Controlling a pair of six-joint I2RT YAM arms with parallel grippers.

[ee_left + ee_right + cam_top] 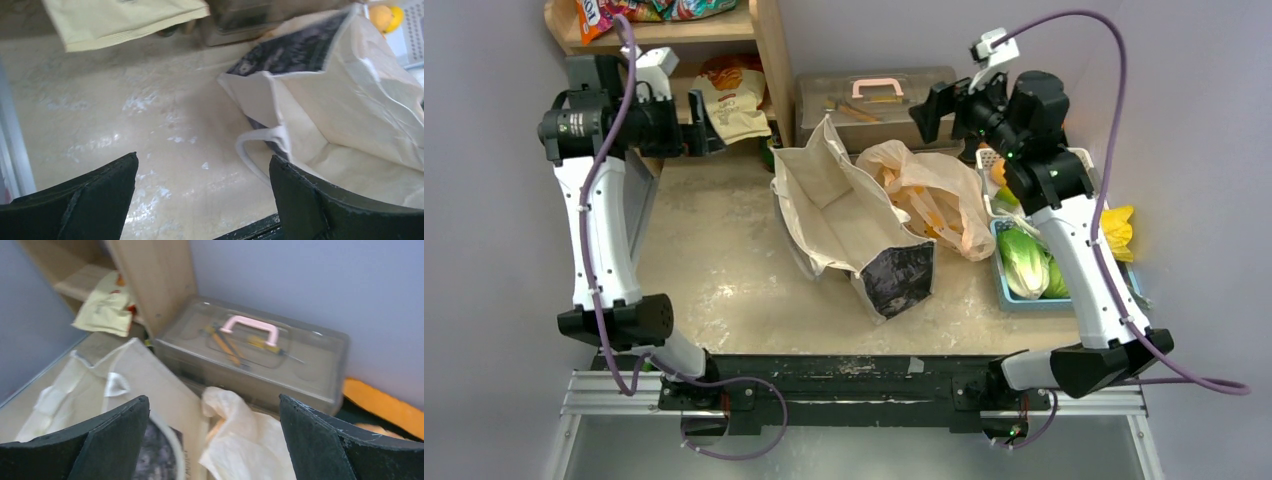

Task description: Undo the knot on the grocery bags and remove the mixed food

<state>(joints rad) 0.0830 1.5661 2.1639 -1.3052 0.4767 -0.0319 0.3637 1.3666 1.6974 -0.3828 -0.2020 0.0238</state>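
The pale-orange plastic grocery bag (932,195) lies limp behind a cream tote bag (844,215); its crumpled top (235,425) shows in the right wrist view. I cannot make out the knot. Some of the mixed food sits in baskets at the right: a yellow-green cabbage (1022,262) and orange fruit (999,175) (382,15). My left gripper (709,122) (203,157) hangs open above the bare table, left of the tote. My right gripper (924,112) (214,398) hangs open high above the plastic bag's back end, holding nothing.
A clear toolbox (874,100) with a pink handle stands at the back wall. A wooden shelf (764,40) with snack packets is at the back left. A blue basket (1002,290) and a white basket (986,160) line the right side, with a yellow object (1116,230) beyond.
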